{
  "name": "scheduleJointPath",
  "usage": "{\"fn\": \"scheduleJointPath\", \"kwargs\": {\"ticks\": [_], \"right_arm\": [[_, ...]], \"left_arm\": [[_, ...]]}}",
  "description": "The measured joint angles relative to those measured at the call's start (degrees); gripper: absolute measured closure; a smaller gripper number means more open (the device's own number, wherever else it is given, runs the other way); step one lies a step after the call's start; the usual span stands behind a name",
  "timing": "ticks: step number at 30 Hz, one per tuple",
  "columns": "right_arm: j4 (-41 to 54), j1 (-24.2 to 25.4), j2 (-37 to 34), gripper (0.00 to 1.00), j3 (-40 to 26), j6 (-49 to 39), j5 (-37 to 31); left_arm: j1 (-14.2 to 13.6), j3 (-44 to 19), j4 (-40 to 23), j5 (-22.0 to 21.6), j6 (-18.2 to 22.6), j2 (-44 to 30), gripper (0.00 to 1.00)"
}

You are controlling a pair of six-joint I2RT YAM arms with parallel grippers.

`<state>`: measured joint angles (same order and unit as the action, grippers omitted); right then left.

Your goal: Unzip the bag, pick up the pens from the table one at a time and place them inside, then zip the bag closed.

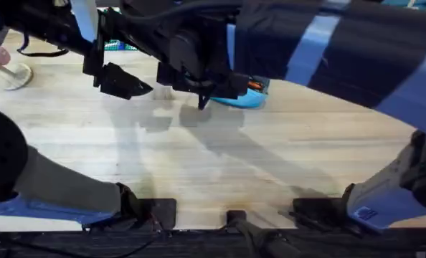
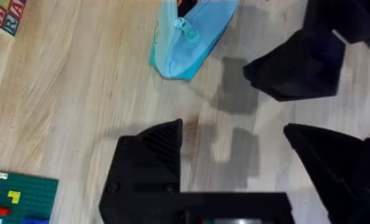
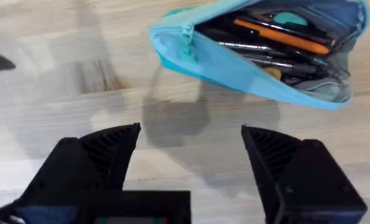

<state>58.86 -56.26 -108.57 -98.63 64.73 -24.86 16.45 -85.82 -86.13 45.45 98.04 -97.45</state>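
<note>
Black fingers of both hands, right (image 3: 191, 146) and left (image 2: 247, 155), spread wide, empty, clear of the unzipped bag (image 3: 235, 68)

The surface (image 1: 199, 154) is pale wood-grain planking, evenly lit, with soft grey shadows lying across its middle. A green building-brick baseplate (image 2: 17, 198) with coloured pieces rests on it in the left wrist view, and lettered wooden blocks (image 2: 4, 14) sit on it well apart from that plate. At the far left edge in the overhead view lies a pale round object (image 1: 12, 75), too blurred to identify.
</note>
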Motion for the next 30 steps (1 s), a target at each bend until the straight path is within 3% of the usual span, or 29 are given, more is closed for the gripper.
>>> {"fn": "scheduleJointPath", "kwargs": {"ticks": [21, 30], "right_arm": [[-5.76, 3.16, -3.31, 0.005, 0.0, 1.53, -0.07], [-8.03, 3.47, -7.05, 0.003, -0.02, 1.75, -6.27]], "left_arm": [[0.0, 0.0, 0.01, 0.0, 0.13, 0.0, 0.007], [0.0, 0.0, 0.09, 0.0, 0.13, 0.0, 0.007]]}}
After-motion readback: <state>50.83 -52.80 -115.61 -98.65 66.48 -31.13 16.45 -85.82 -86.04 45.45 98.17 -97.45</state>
